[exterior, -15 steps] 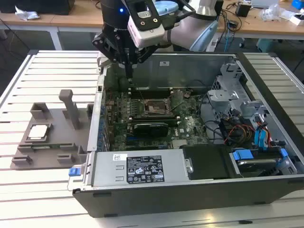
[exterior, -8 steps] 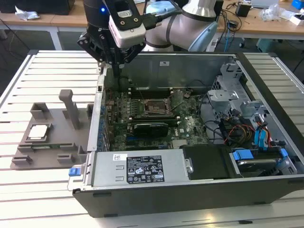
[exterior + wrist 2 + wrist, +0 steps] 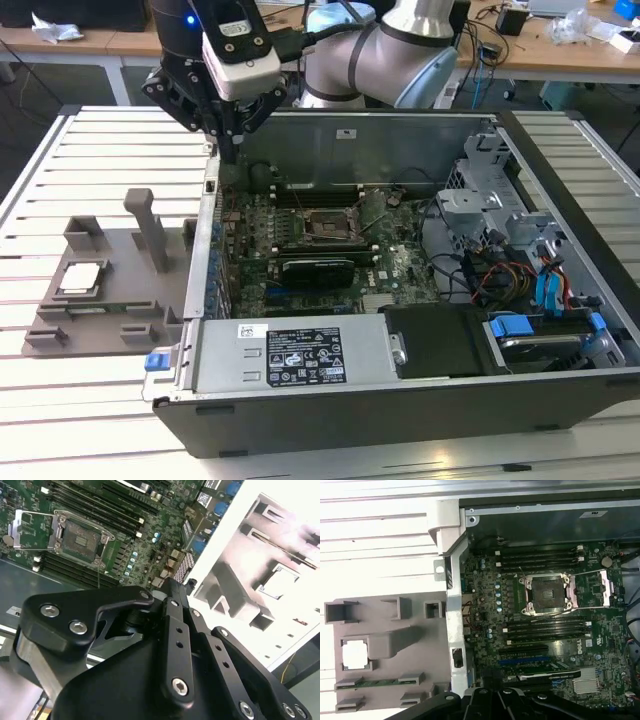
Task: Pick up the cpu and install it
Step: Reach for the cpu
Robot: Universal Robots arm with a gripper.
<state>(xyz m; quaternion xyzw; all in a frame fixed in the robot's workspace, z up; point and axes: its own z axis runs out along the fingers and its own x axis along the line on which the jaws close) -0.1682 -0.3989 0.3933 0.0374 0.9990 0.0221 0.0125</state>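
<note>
On the slatted table (image 3: 100,140) stands an open case (image 3: 400,140), a grey plate (image 3: 120,295) just beside it at the exterior view's left. The gripper (image 3: 229,148) hangs above the case wall nearest the plate, its fingers (image 3: 172,630) clenched on nothing. The cpu (image 3: 80,278) lies in the plate's square recess, well apart from the fingers, lower and further to the exterior view's left.

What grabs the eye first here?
The open case, its green motherboard and open socket bared, takes the exterior view's middle and right. The cpu lies in the grey fixture at that view's left, outside the case; the gripper hangs near the case wall between them.
</note>
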